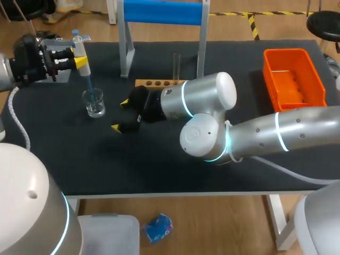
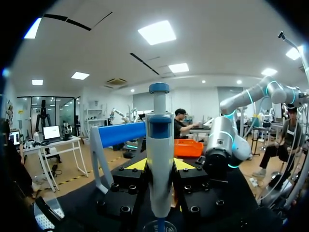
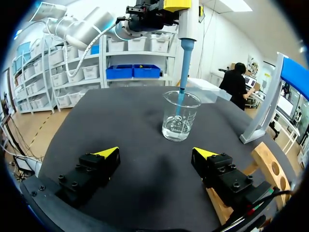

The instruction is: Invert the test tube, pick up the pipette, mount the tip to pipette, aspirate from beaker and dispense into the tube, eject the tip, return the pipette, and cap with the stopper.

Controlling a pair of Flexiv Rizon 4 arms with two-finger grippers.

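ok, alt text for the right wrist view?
A blue pipette tip dips into a glass beaker on the black table, the pipette held from above by the left gripper. The beaker stands ahead of the right gripper, which is open and empty, a wooden rack beside it.

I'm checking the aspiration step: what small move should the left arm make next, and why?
Probably ease the pipette slightly lower: the left claw holds it with its blue tip inside the beaker, whose liquid seems shallow.
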